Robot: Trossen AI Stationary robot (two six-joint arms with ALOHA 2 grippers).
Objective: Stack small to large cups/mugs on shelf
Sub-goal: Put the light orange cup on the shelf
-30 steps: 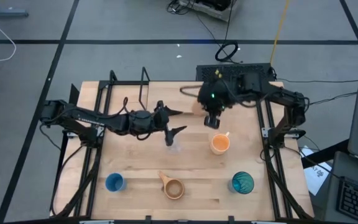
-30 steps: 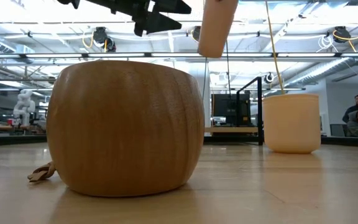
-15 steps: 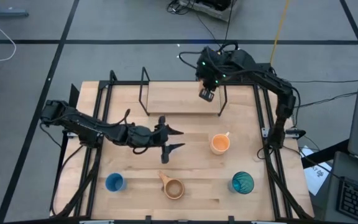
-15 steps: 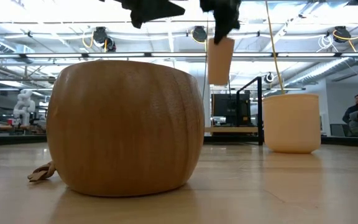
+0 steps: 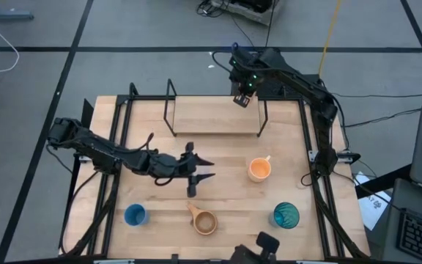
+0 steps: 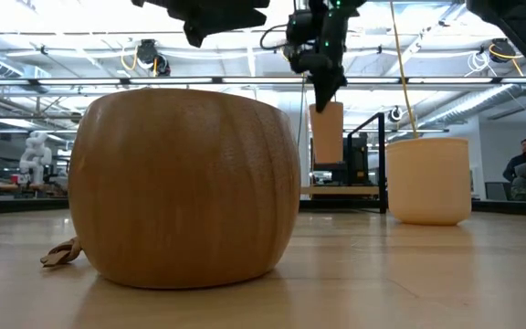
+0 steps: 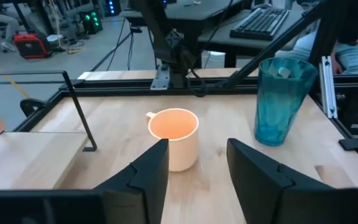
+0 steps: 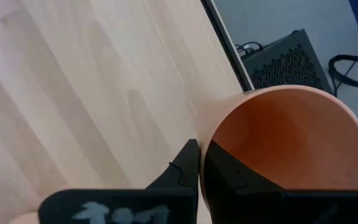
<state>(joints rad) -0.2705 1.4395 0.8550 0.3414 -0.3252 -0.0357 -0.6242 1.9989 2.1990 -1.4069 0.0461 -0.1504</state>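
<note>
Right end effector [image 5: 242, 99] pinches orange cup [image 8: 288, 140] rim over shelf [image 5: 211, 117].

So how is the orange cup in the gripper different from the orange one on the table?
The held orange cup hangs over the shelf, pinched at its rim by the right gripper; the table orange cup stands on the tabletop. Only the table one shows a handle. Both are upright, empty.
</note>
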